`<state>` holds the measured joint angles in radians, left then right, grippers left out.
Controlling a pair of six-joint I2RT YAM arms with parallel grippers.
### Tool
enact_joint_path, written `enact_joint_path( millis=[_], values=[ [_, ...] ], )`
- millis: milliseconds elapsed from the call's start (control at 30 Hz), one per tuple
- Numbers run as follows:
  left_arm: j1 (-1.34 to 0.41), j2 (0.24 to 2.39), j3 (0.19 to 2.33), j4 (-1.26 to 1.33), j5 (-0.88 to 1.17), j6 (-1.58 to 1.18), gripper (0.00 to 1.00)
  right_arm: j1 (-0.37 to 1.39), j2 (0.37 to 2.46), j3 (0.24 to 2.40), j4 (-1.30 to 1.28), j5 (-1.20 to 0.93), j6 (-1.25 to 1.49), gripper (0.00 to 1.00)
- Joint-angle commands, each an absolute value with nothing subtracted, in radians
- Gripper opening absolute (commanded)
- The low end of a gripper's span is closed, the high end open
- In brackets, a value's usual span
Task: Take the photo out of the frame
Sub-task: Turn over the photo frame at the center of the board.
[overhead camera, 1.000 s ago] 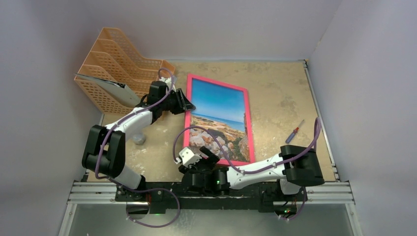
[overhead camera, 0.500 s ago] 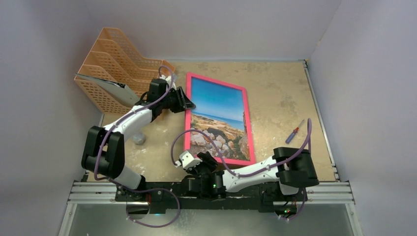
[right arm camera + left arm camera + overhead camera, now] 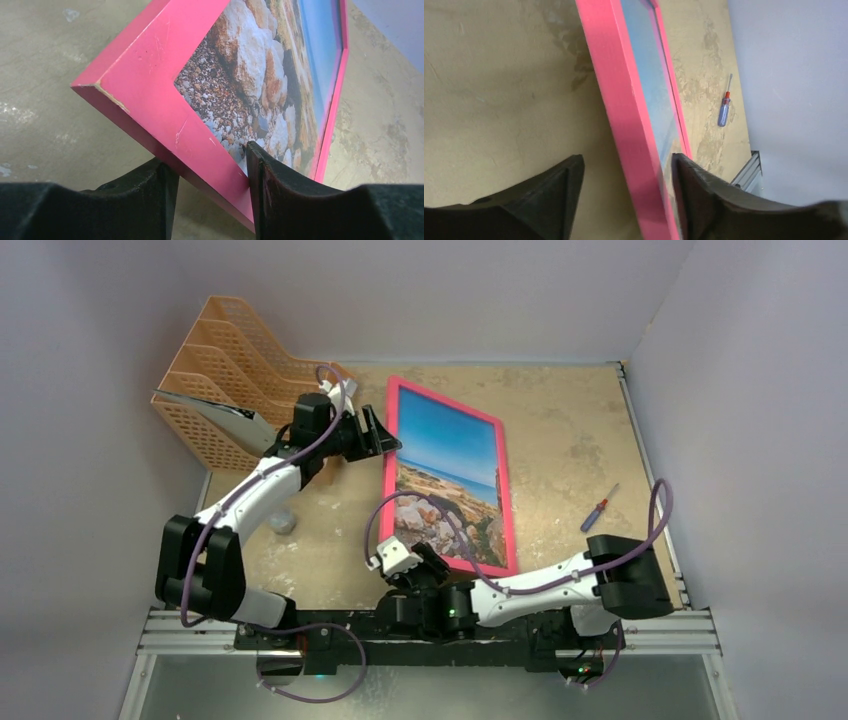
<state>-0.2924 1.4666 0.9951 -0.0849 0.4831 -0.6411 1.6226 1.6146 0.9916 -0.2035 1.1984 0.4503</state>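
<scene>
An orange rack (image 3: 225, 380) stands at the far left of the table (image 3: 570, 430). Next to it the left gripper (image 3: 626, 159) is spread wide, one finger on either side of the frame's (image 3: 506, 490) left rail, with a gap showing on the outer side. The photo (image 3: 450, 455) sits in the frame, sea and rocks facing up. At the near left corner the right gripper (image 3: 205, 157) is clamped on the pink rail, and that corner looks lifted off the table. A screwdriver (image 3: 599, 508) lies well apart on the right
</scene>
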Motion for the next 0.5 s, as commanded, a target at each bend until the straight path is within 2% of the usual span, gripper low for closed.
enact_joint_path(
  millis=[0, 133, 300, 467],
  values=[
    [-0.282, 1.361, 1.042, -0.017, 0.473, -0.597, 0.74, 1.606, 1.512, 0.957, -0.120, 1.244, 0.533, 0.11],
    [-0.282, 1.287, 1.037, 0.032, 0.439, -0.603, 0.85, 1.606, 1.457, 0.924, -0.076, 1.220, 0.540, 0.11],
    [-0.282, 1.169, 1.019, 0.035, 0.314, -0.602, 0.88, 1.606, 1.367, 0.898, 0.021, 1.194, 0.487, 0.11],
    [-0.282, 1.073, 1.010, -0.043, 0.151, -0.578, 0.89, 1.606, 1.215, 0.837, 0.249, 1.103, 0.340, 0.11]
  ],
)
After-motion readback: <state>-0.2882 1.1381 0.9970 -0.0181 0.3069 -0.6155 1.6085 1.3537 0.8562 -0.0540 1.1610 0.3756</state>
